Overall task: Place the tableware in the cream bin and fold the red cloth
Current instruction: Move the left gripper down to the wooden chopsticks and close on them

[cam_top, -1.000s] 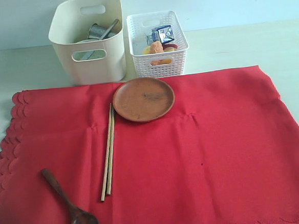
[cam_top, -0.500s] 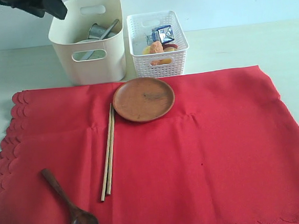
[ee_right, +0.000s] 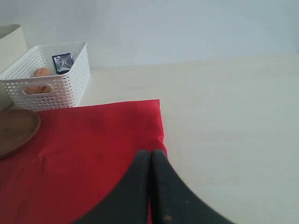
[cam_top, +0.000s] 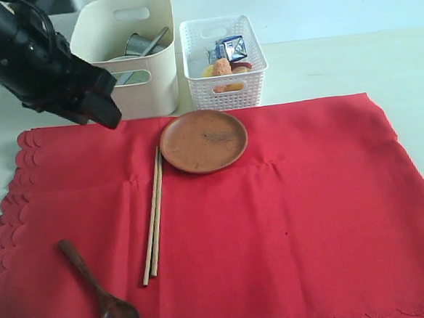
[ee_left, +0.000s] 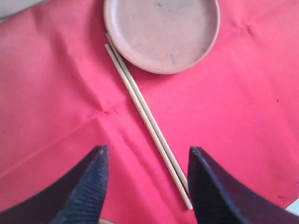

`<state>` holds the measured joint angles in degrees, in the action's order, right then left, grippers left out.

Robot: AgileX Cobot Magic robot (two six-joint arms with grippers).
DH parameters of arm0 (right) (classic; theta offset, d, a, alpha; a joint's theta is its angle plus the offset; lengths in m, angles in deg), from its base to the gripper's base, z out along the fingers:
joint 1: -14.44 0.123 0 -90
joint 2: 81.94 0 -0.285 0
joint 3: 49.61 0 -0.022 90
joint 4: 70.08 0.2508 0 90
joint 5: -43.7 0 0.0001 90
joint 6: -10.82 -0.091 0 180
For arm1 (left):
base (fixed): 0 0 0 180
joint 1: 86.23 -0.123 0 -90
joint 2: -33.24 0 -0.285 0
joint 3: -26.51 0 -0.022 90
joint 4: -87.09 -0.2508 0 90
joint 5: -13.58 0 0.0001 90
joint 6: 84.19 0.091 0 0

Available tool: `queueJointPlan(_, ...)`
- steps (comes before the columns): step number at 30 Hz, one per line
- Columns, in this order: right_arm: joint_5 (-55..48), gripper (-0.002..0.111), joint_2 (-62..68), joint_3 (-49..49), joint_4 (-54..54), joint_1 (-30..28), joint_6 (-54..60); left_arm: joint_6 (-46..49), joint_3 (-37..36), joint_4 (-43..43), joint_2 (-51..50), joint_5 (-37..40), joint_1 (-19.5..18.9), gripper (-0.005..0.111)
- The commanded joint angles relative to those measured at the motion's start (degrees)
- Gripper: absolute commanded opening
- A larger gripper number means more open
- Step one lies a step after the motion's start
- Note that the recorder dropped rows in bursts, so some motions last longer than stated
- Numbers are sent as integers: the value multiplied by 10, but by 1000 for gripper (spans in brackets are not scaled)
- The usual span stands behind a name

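Left end effector [cam_top: 107, 112]: jaws wide, nothing between them. It hangs over the far left part of the red cloth [cam_top: 310, 210], in front of the cream bin [cam_top: 153, 90].
Dark wooden spoon [cam_top: 98, 294]: lies on the cloth at its near left corner, bowl end toward the near edge. It is well apart from the left end effector.
Cream bin contents: the steel cup [cam_top: 137, 44] and a slim metal piece already lie inside; the rest is not readable.
Pair of wooden chopsticks [cam_top: 152, 214]: lie side by side on the cloth. The long axis runs far to near with a slight slant, and the far tips sit just beside the left rim of the round brown plate [cam_top: 203, 140].
Chopsticks from the left end effector: right of it and nearer the viewer. In the left wrist view the sticks [ee_left: 148, 119] cross the jaw gap [ee_left: 147, 151] obliquely, one end close to one jaw.
White lattice basket [cam_top: 225, 92]: holds food items; not part of the task.
Right end effector [ee_right: 150, 156]: jaws fully together, empty, out of the exterior view, well short of the cloth's far right corner.
Nearer arm: left, by judgement. A wrist turn to set the jaws square across the sticks appears necessary.
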<state>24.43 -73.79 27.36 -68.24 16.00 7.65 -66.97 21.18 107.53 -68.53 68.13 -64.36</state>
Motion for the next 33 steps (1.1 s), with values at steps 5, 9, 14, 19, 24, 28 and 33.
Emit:
queueJointPlan(5, 6, 0, -4, 2, -3, -4, 1, -54, -72, -33, 2, -121, 72, 51)
queueJointPlan(9, 6, 0, -4, 2, -3, -4, 1, -103, -87, -64, -20, -155, 101, 51)
queueJointPlan(14, 6, 0, -4, 2, -3, -4, 1, -162, -87, -85, -68, -155, 126, 51)
queueJointPlan(19, 6, 0, -4, 2, -3, -4, 1, -217, -87, -97, -114, -158, 141, 51)
queueJointPlan(24, 6, 0, -4, 2, -3, -4, 1, -270, -87, -97, -144, -160, 142, 51)
queueJointPlan(28, 6, 0, -4, 2, -3, -4, 1, -304, -87, -95, -160, -162, 142, 51)
queueJointPlan(33, 6, 0, -4, 2, -3, -4, 1, -325, -86, -93, -172, -171, 142, 51)
